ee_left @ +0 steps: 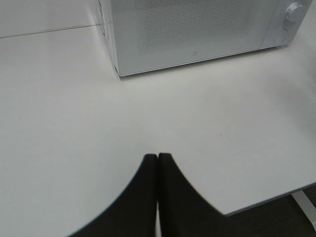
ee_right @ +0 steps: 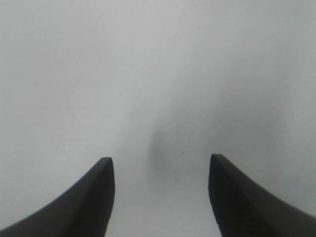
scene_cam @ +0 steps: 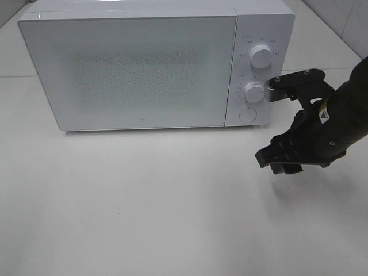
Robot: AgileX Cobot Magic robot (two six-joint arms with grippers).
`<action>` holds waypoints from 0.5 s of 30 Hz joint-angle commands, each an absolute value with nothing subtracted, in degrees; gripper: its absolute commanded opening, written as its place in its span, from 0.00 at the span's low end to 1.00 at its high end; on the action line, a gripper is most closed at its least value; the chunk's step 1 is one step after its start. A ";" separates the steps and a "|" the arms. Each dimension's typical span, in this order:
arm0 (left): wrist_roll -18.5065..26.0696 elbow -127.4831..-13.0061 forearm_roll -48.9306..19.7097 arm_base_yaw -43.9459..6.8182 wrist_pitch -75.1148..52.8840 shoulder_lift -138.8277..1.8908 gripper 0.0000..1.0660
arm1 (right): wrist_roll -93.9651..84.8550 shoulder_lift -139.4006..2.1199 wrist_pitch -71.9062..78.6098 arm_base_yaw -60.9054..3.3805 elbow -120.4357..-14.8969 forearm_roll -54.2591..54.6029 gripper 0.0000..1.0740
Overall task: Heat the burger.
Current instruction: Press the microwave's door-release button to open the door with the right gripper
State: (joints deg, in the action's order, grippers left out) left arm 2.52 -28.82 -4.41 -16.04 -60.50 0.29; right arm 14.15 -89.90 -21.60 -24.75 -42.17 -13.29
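Note:
The burger is out of view in every frame. The white microwave point(scene_cam: 138, 63) stands at the back of the table with its door closed, and its frosted door hides the inside. My right gripper point(scene_cam: 279, 163) hangs over the table in front of the microwave's control panel, at the right. In the right wrist view the right gripper point(ee_right: 159, 160) is open, with only bare white table between its fingers. My left gripper point(ee_left: 158, 157) is shut with nothing in it, high over the table in front of the microwave point(ee_left: 197, 29). The exterior view does not show the left arm.
The control panel carries an upper knob point(scene_cam: 261, 56), a lower knob point(scene_cam: 253, 91) and a round button point(scene_cam: 245, 115). The white table point(scene_cam: 144, 207) stretches in front of the microwave. Its near edge point(ee_left: 266, 200) shows in the left wrist view.

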 commanded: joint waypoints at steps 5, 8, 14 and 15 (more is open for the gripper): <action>2.69 -28.65 -4.81 -16.10 -59.59 1.49 0.00 | -8.82 -89.38 -35.98 -24.64 -46.70 10.14 0.50; 2.69 -28.65 -4.81 -16.10 -59.59 1.49 0.00 | -8.82 -89.38 -37.24 -24.35 -49.50 9.45 0.50; 2.69 -28.65 -4.81 -16.10 -59.59 1.49 0.00 | -8.02 -89.38 -42.00 -17.65 -54.43 9.97 0.50; 2.69 -28.65 -4.81 -16.10 -59.59 1.49 0.00 | -8.02 -89.38 -42.00 -17.65 -54.43 9.97 0.50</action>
